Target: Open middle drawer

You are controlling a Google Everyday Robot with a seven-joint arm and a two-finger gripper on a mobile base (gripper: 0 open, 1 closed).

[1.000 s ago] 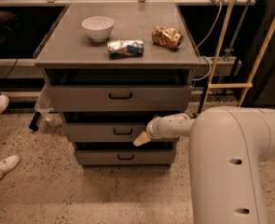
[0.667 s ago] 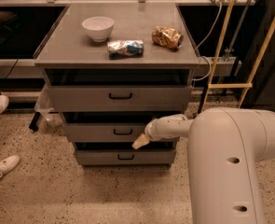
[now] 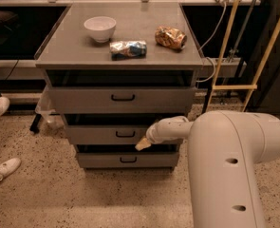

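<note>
The grey cabinet [image 3: 59,56] has three drawers stacked one above the other. The middle drawer [image 3: 94,135] is a flat grey panel with a small black loop handle [image 3: 125,134]. My gripper [image 3: 142,145] sits at the lower edge of that panel, just right of and below the handle. It points left and down from the white arm [image 3: 225,165], which reaches in from the right. From here I can see that the gripper does not touch the handle. The top drawer [image 3: 82,99] and bottom drawer [image 3: 97,160] each show their own black handle.
On the cabinet top stand a white bowl [image 3: 100,28], a blue and silver packet [image 3: 127,49] and a brown snack bag [image 3: 170,37]. White shoes [image 3: 2,171] are on the speckled floor at the left. Yellow poles [image 3: 225,46] and cables stand behind on the right.
The arm has barely shifted, perhaps a touch to the left. The drawer fronts stand as before.
</note>
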